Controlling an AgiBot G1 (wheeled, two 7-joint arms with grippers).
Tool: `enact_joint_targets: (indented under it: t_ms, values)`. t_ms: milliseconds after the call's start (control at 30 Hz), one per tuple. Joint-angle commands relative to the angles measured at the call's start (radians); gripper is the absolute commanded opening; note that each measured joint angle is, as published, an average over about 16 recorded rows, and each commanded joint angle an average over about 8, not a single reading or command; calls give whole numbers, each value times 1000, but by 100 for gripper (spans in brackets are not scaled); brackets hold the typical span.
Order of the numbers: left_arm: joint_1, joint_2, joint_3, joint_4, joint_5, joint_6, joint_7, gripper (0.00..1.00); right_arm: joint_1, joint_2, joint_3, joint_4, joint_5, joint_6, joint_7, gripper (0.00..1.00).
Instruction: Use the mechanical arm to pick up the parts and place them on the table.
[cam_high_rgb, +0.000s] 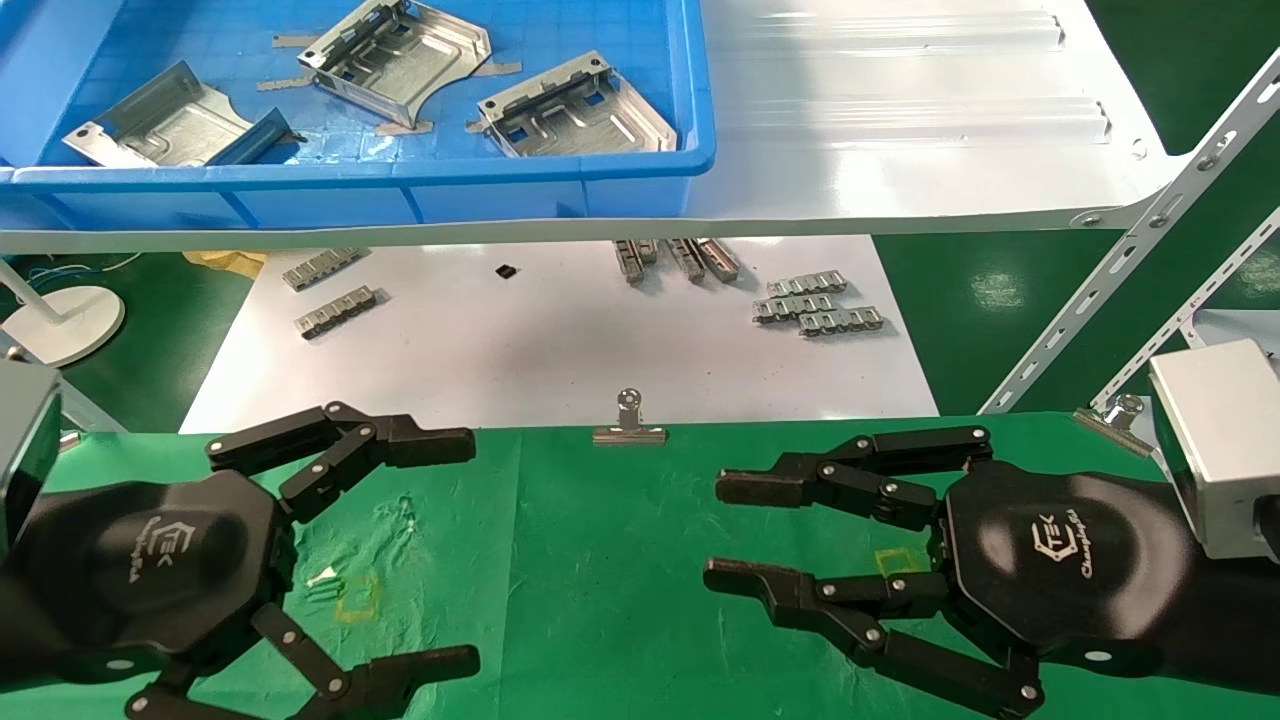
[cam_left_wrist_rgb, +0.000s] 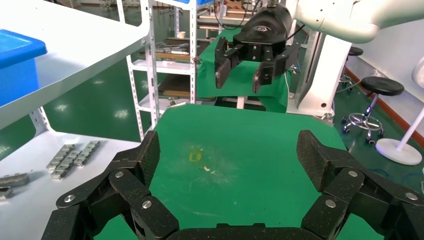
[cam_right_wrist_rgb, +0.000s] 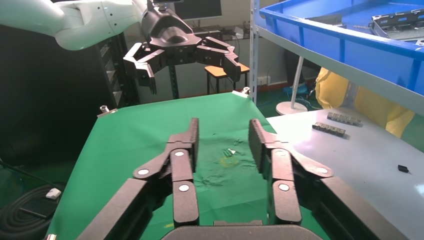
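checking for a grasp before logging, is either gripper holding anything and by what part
Nothing is held: the left gripper hovers open and the right gripper half shut and closing, both empty.

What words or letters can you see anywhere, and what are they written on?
"TEK": white logo on the black body of the left gripper.
"TEK": the same white logo on the right gripper.
A line of slanted script runs beside each logo; it is too small to read.
The blue bin, the parts inside it and the green table carry no writing, only small yellow square marks on the cloth.
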Motion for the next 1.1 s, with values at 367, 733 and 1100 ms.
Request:
enact_joint_targets:
  t_ms: [367, 733, 1100]
  values:
    - [-268, 42, 28, 66, 145, -78, -65, 100, 0, 0, 0, 0, 0, 0, 0, 0]
    - [-798, 344, 188, 720, 551, -339, -36, 100, 0, 0, 0, 0, 0, 0, 0, 0]
    - [-953, 543, 257, 1142, 717, -689, 6, 0, 0, 0, 0, 0, 0, 0, 0, 83]
